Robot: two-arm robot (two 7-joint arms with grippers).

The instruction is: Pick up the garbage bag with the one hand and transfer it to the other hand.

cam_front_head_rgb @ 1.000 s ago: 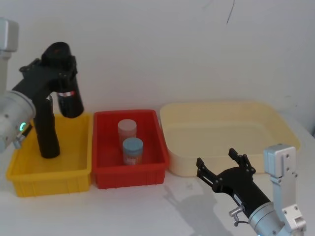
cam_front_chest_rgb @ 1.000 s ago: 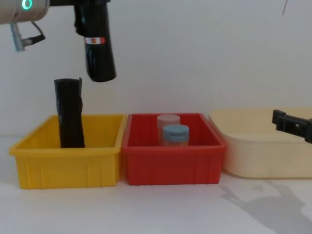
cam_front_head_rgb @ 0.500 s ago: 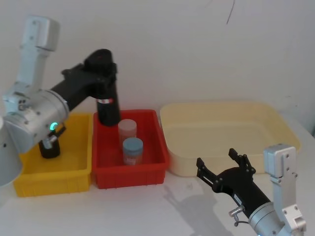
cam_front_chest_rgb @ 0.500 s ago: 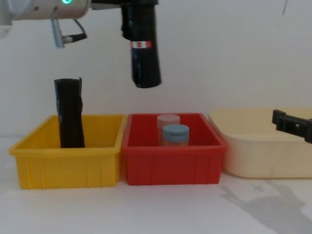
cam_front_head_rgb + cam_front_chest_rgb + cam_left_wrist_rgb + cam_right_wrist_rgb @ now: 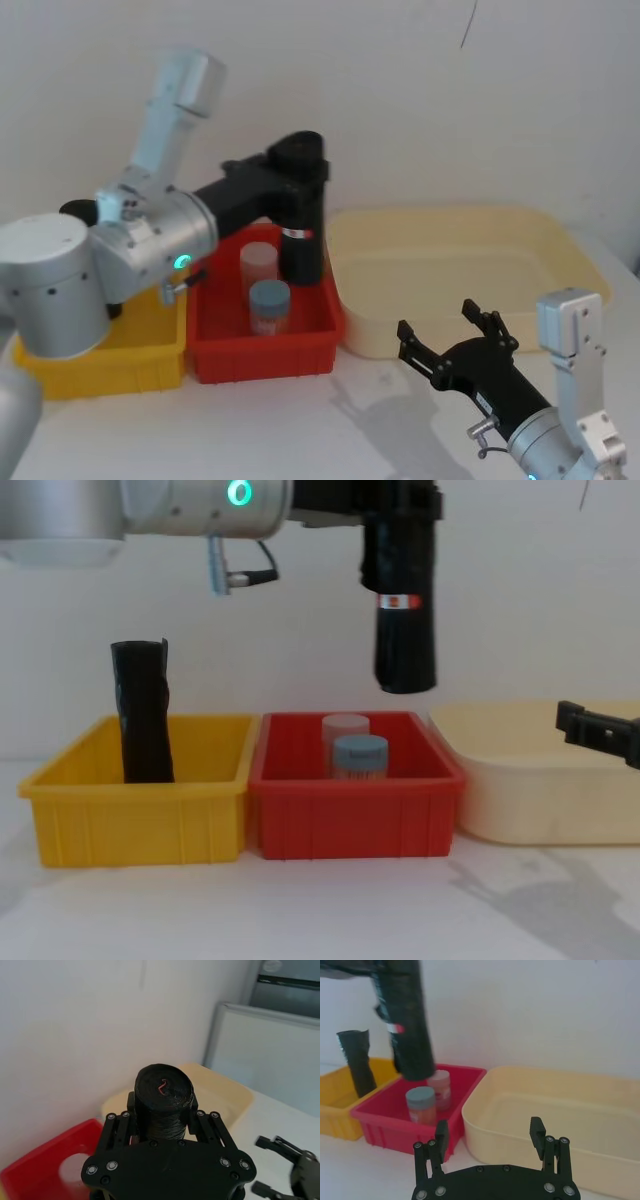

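The garbage bag point(image 5: 403, 630), a black roll with a red-and-white band, hangs upright in the air. My left gripper point(image 5: 400, 520) is shut on its upper part, on the silver arm with the green ring. In the head view the garbage bag point(image 5: 301, 240) hangs over the right end of the red bin point(image 5: 262, 357), close to the cream tub. The left wrist view looks down onto the garbage bag's point(image 5: 164, 1091) top end between the fingers. My right gripper point(image 5: 438, 322) stands open low at the front right, well apart from the bag, fingers empty, also seen as my right gripper point(image 5: 489, 1129).
A plain black crinkled roll point(image 5: 143, 715) stands in the yellow bin point(image 5: 130, 825) on the left. Two lidded jars point(image 5: 355, 752) sit in the red bin point(image 5: 350, 820). A wide cream tub point(image 5: 540, 805) lies to the right, behind my right gripper point(image 5: 592, 727).
My left arm has carried the garbage bag to the right, from above the yellow bin to above the red bin's right end. The right gripper has stayed still and open.
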